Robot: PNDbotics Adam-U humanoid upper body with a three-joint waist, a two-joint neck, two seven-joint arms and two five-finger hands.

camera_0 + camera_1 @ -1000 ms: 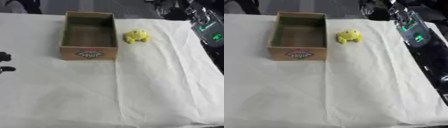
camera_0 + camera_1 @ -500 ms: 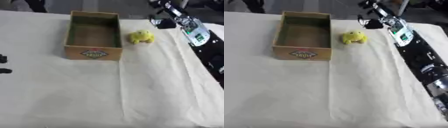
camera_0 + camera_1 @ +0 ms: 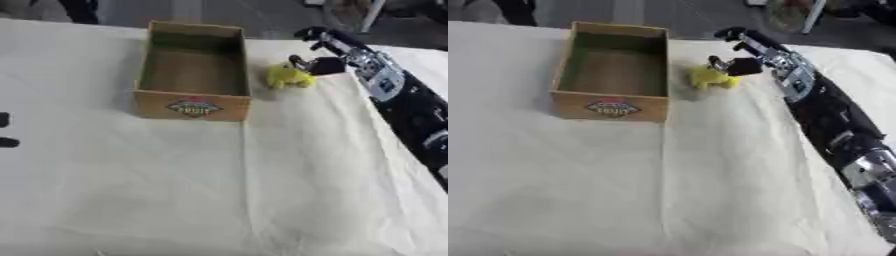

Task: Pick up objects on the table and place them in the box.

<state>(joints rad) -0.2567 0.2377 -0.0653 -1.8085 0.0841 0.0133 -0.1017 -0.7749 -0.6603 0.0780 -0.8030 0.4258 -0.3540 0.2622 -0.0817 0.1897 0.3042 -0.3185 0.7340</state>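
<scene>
A small yellow soft toy (image 3: pixel 709 77) lies on the white cloth just right of an open cardboard box (image 3: pixel 192 105), which holds nothing. My right hand (image 3: pixel 744 64) reaches in from the right on a long black arm. It is open, its thumb above the toy and its fingers stretched past the toy's far side. Nothing is held. Of my left hand (image 3: pixel 4 120) only dark tips show at the left edge of the left eye view, well away from the box.
The white cloth (image 3: pixel 262 200) covers the table and has a crease running down from the box. My right forearm (image 3: pixel 833 125) lies along the cloth's right side. Dark floor and furniture legs lie beyond the far edge.
My right hand has come in from the far right and down to the yellow toy, now just above it. The view has shifted a little. Box and toy have not moved.
</scene>
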